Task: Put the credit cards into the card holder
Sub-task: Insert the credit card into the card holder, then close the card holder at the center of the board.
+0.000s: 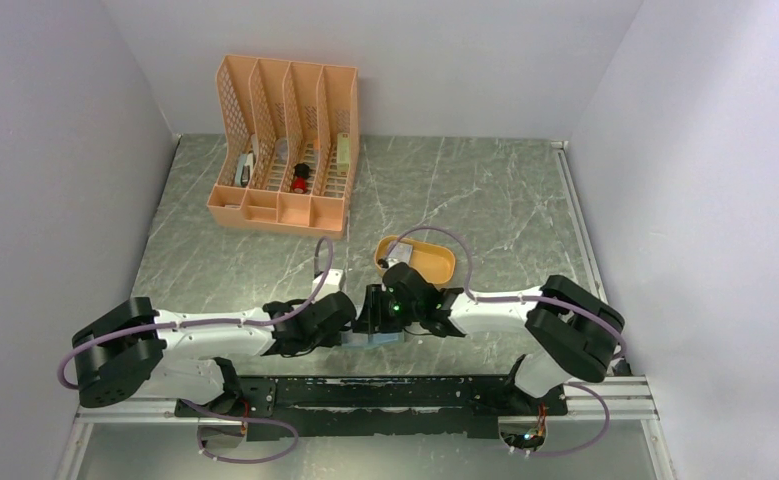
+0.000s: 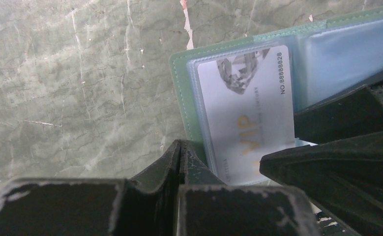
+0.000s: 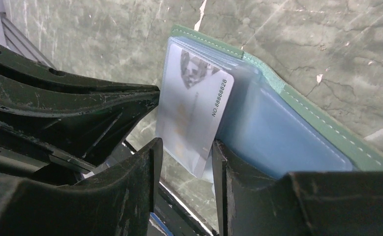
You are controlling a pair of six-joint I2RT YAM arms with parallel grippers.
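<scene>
The sage-green card holder (image 2: 179,83) lies open on the marble table, its pale bluish clear sleeves (image 3: 278,137) facing up. A grey-white credit card (image 2: 248,108) marked VIP sits most of the way inside the left sleeve. My left gripper (image 2: 179,147) is shut, with its tips at the holder's left edge beside the card. My right gripper (image 3: 187,152) is open; the card's (image 3: 194,113) protruding end lies between its fingers, touching the right one only. In the top view both grippers (image 1: 350,325) (image 1: 380,315) meet over the holder (image 1: 373,337) near the arm bases.
A mustard-yellow oval tray (image 1: 435,262) sits just behind the grippers with a small pale thing in it. The peach lattice desk organizer (image 1: 285,150) stands at the back left, holding small items. Grey walls close in three sides.
</scene>
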